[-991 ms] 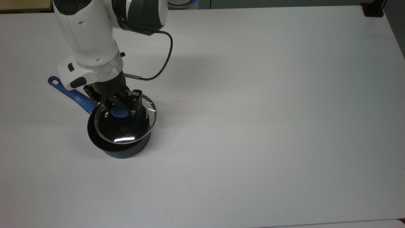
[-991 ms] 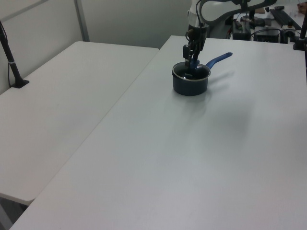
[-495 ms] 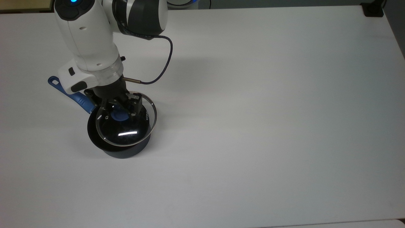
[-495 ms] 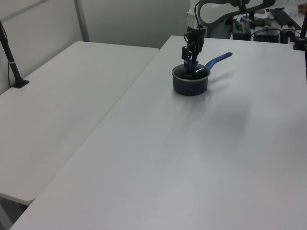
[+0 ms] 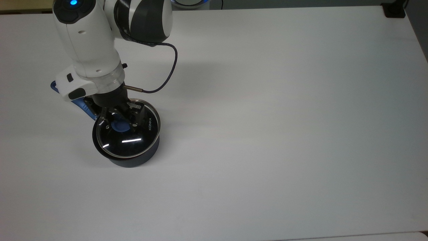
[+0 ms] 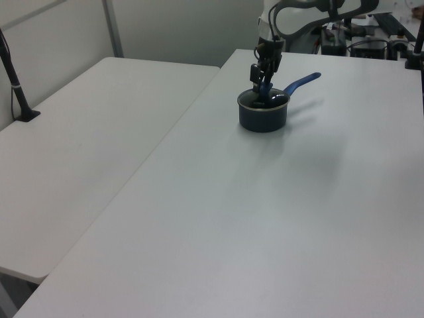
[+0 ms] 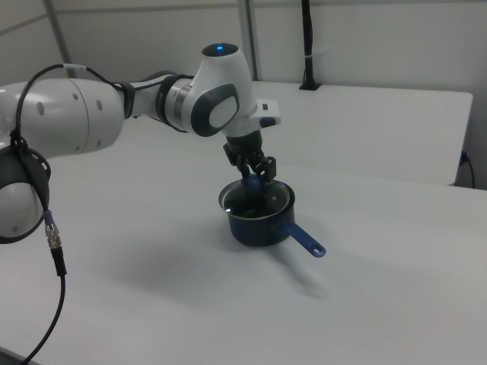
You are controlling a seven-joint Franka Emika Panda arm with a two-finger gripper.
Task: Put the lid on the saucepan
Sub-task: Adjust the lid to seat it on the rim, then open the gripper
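The black saucepan [image 5: 133, 161] stands on the white table at the top view's left, its blue handle [image 5: 81, 104] running up-left under the arm. The glass lid [image 5: 133, 142] with white KONKA lettering lies level over the saucepan's rim, nearly centred; I cannot tell whether it rests on the rim or hovers just above it. My gripper [image 5: 119, 123] comes down from above and is shut on the lid's blue knob. The left view shows the gripper [image 6: 263, 85] over the saucepan [image 6: 263, 118]. In the right view the gripper [image 7: 255, 176] holds the knob above the saucepan [image 7: 259, 226].
A dark cable [image 5: 167, 75] loops from the wrist. A black object [image 5: 394, 10] sits at the table's far right corner in the top view. A second table with a black clamped post [image 6: 16, 86] is on the left view's left.
The gripper carried the lid toward the top view's left and lowered it. The lid went from tilted and offset to level over the saucepan's rim.
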